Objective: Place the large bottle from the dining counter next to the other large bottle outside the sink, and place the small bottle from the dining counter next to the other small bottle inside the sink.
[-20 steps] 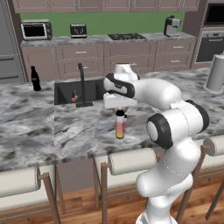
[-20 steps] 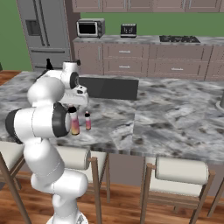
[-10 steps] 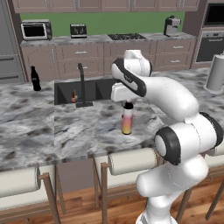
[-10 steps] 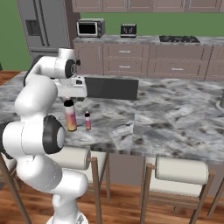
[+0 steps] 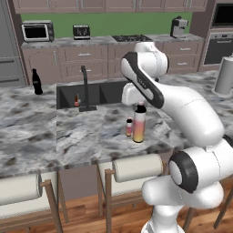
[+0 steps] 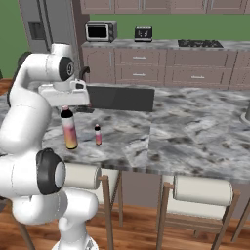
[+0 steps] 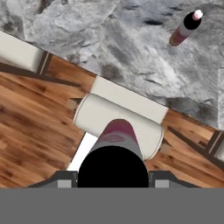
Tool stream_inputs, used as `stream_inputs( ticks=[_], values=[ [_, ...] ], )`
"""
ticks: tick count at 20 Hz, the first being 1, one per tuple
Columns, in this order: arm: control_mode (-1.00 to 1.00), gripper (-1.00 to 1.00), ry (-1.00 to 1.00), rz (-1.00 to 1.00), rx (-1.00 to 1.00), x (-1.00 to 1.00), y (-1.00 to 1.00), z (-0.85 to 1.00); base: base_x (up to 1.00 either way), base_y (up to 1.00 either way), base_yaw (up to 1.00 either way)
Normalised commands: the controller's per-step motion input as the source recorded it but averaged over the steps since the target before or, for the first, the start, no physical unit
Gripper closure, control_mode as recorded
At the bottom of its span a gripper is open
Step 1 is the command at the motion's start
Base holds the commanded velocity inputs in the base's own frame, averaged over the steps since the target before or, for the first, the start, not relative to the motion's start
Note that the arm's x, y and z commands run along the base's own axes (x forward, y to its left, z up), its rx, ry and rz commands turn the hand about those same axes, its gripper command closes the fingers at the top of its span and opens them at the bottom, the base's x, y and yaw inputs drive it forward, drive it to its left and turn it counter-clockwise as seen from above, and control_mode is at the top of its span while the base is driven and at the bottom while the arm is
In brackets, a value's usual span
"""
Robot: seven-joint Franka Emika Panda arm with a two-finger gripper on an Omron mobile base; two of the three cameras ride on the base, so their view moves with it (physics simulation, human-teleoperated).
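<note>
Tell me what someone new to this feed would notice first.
Probably the big white arm bent over the marble counter, its pincer right at the dark cap of the tall pink-and-yellow bottle near the counter's front edge. A short pink bottle stands just beside it. Farther back, the black sink holds a tiny dark bottle, and a cola-style bottle stands on the counter to its left.

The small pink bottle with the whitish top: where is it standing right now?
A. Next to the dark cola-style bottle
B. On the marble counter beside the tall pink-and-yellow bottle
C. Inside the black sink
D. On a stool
B: the small bottle stands upright on the dining counter, just beside the large bottle, outside the sink.
</note>
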Motion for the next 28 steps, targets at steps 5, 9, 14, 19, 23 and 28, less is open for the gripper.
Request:
stream_inputs(
  ticks=[5,9,14,19,23,28],
  values=[
    [-1.0,1.0,-0.03,0.1,0.01,-0.77,0.0,0.22,0.0,0.0,0.0],
    [-1.0,1.0,-0.19,0.07,0.06,-0.58,0.0,0.19,0.0,0.0,0.0],
    [-1.0,1.0,-0.21,0.03,0.09,-0.33,0.0,0.14,0.0,0.0,0.0],
    [-1.0,1.0,-0.09,0.0,0.04,-0.07,0.0,0.08,0.0,0.0,0.0],
    [-1.0,1.0,0.11,0.0,0.0,0.0,0.0,0.09,0.0,0.0,0.0],
    [-1.0,1.0,0.09,0.0,0.0,0.0,0.0,0.0,0.0,0.0,0.0]
  ],
)
